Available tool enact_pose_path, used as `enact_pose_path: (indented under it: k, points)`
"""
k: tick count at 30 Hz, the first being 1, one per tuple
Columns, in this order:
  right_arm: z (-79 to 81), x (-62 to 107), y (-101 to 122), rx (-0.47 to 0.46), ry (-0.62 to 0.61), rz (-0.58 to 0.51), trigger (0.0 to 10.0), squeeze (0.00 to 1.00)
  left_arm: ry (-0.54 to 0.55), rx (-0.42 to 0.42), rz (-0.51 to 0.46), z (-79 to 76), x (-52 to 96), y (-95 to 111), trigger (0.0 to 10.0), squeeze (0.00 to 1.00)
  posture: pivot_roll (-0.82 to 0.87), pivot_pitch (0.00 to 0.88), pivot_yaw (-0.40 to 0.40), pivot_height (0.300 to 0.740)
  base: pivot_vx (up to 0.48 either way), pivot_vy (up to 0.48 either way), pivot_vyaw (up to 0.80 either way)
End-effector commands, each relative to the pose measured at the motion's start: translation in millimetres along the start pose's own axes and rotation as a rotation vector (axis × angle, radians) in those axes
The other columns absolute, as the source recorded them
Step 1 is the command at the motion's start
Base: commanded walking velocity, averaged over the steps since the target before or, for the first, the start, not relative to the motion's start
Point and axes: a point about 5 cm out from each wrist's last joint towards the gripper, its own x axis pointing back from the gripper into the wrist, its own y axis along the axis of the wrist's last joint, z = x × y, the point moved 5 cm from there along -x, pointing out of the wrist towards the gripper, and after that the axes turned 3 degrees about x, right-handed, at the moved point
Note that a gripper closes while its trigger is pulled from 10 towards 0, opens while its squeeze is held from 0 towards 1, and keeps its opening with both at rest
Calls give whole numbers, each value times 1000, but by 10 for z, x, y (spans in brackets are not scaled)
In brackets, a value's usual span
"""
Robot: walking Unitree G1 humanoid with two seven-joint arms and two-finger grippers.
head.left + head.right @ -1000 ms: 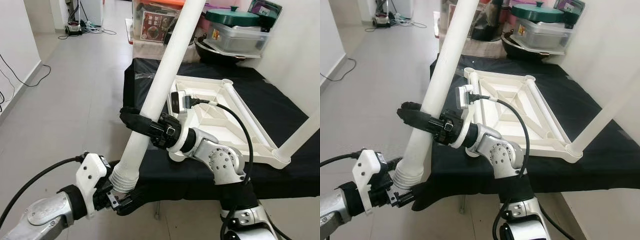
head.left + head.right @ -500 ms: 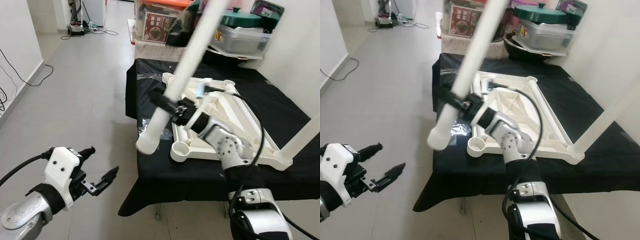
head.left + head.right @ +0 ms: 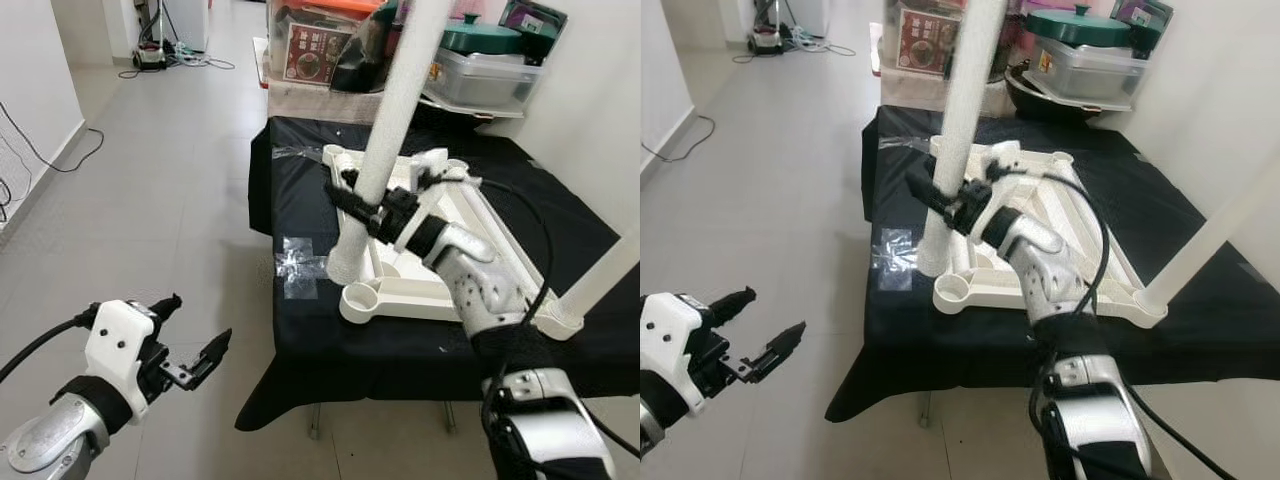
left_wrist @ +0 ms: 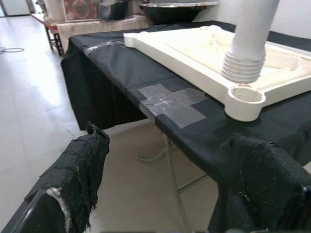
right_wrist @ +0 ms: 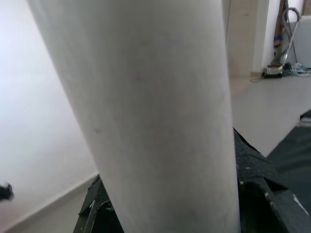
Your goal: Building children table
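Note:
The white children's table top [image 3: 470, 225] lies upside down on a black-draped table [image 3: 300, 190]. One white leg [image 3: 605, 280] stands in its right near corner. My right gripper [image 3: 357, 203] is shut on a second long white leg [image 3: 385, 140], holding it nearly upright. That leg's ribbed lower end [image 4: 243, 63] hangs just beside the open corner socket [image 4: 245, 95], not in it. In the right wrist view the leg [image 5: 160, 121] sits between black fingers [image 5: 262, 194]. My left gripper [image 3: 198, 322] hovers open over the floor, down to the left, holding nothing.
Grey tape [image 4: 172, 104] is stuck on the cloth near the socket. Storage boxes and a green-lidded pot [image 3: 470, 40] crowd the table's far end. A wall [image 3: 590, 90] stands on the right. Tiled floor [image 3: 150, 200] lies open to the left, with cables [image 3: 40, 150] by the wall.
My left gripper has let go of the leg's lower end and drawn back, open. My right gripper has swung the leg upright and brought its lower end over to the corner socket.

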Motion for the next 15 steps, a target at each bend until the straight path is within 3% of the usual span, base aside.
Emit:
enact_pose_path:
  k: [1,2,4,5,6,15]
  points:
    - [15,11,20,56,2,-4,0,0,11,-2,-10,-1,-16,1,10000,0,161,0,-165,740,0,0,0]
    - [15,11,20,56,2,-4,0,0,11,-2,-10,-1,-16,1,10000,0,161,0,-165,740,0,0,0]
    - [92,66,-169,183,-13,36,0,0,75,-10,-32,56,-51,18,10000,0,155,0,-166,740,0,0,0]
    - [92,66,-169,183,-13,36,0,0,75,-10,-32,56,-51,18,10000,0,155,0,-166,740,0,0,0]
    - [102,103,-292,264,-34,56,0,0,96,-16,-34,64,-53,9,10000,0,156,0,-166,740,0,0,0]
    - [102,169,-422,369,-29,90,0,0,120,-12,-41,68,-39,-2,10000,0,159,0,-167,740,0,0,0]
